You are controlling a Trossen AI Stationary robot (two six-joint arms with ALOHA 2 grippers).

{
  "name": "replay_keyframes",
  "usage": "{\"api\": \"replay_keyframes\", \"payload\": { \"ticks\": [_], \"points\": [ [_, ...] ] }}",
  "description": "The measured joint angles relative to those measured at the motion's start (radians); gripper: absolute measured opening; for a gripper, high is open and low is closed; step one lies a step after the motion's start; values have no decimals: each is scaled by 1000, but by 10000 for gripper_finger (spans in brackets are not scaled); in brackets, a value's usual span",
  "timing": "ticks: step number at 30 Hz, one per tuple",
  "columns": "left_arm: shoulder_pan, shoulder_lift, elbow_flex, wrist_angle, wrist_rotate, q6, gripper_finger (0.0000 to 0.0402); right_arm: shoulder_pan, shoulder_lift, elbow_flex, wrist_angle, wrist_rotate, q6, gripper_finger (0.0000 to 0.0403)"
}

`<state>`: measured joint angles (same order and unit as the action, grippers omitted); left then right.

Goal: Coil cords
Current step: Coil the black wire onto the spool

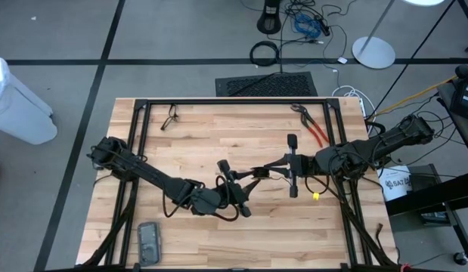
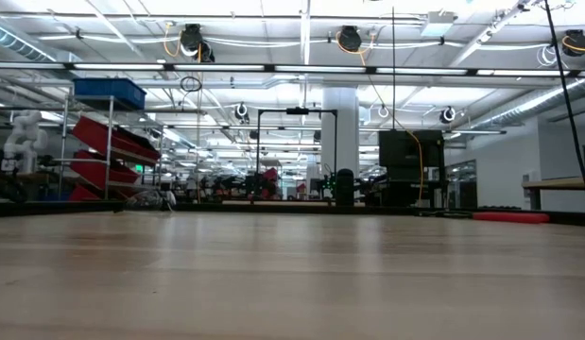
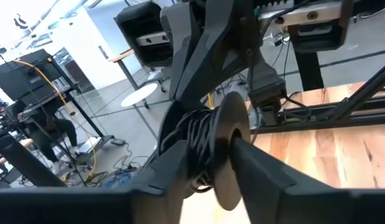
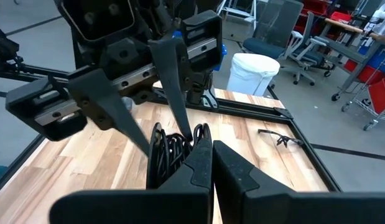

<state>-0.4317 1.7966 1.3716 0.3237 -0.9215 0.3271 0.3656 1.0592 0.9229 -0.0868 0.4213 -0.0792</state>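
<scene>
Both pincers meet mid-table: left pincer (image 1: 237,189) parted around the coiled cord (image 3: 201,146), right pincer (image 1: 291,164) clamped on it.

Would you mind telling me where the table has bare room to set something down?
The wide strip between the glasses and the pliers is bare, and so is the near edge right of the grey device. The middle is crowded: the left hand and right hand meet there around the coiled cord.

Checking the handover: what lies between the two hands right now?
A bundle of thin black cord in loops lies between left hand and right hand; high view shows it.
</scene>
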Motion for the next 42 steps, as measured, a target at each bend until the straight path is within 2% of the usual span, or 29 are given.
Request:
{"api": "replay_keyframes", "payload": {
  "ticks": [6, 8, 17, 22, 26, 29, 35, 38, 42],
  "points": [
    [13, 0, 0, -42, 11, 0, 33, -1, 0, 0, 2, 6, 0, 0],
    [13, 0, 0, -57, 17, 2, 12, -1, 0, 0, 2, 4, 0, 0],
    [13, 0, 0, -116, 15, 28, 5, -1, 1, 0, -27, -1, -11, 6],
    [13, 0, 0, -275, -1, 9, 4, 0, -1, 0, -92, -2, -4, 31],
    [24, 0, -10, -431, 0, -60, 3, 0, -3, 0, -155, -1, 16, 48],
    [35, 0, -45, -487, 5, -104, 3, 0, -9, 0, -180, -1, 36, 55],
    [54, 0, -133, -494, 12, -132, 2, 0, -28, 0, -189, -1, 42, 56],
    [69, 1, -141, -477, 12, -62, 2, 0, -36, 0, -205, -1, 42, 55],
    [101, 1, -140, -357, 49, 15, 2, 0, -51, 0, -241, 0, 42, 55]
  ]
}}
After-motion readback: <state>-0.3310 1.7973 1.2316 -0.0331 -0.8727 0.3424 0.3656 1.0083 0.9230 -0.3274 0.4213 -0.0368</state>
